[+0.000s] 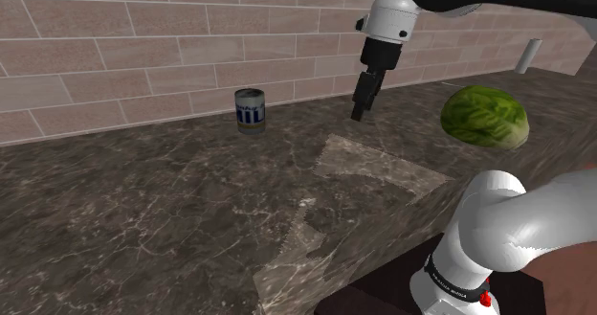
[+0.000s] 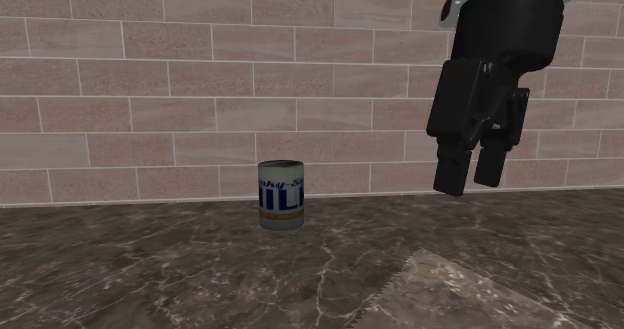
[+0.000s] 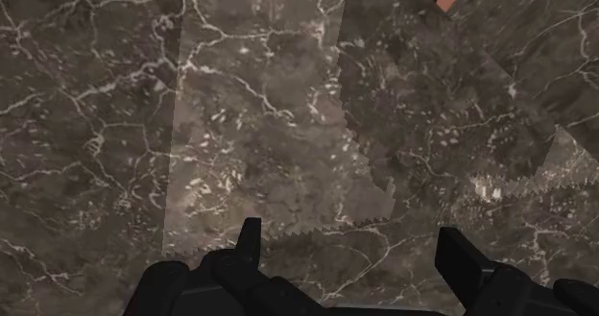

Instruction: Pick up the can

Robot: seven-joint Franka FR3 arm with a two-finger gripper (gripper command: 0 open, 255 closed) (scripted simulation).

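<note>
Shoulder view, contents.
1. Can (image 1: pixel 250 108): blue-and-white label, upright on the dark marbled surface (image 1: pixel 134 208), near the brick wall (image 1: pixel 115 55), at nine o'clock from the pincer and well apart from it.
2. Pincer (image 1: pixel 358 115): black, pointing down, hanging above the surface.
3. Green leafy head (image 1: pixel 485 118): on the surface, at three o'clock from the pincer.

Wrist view: fingers (image 3: pixel 251 242) spread wide, nothing between them, marbled surface beneath.

Second exterior view: can at eight o'clock from the pincer.
</note>
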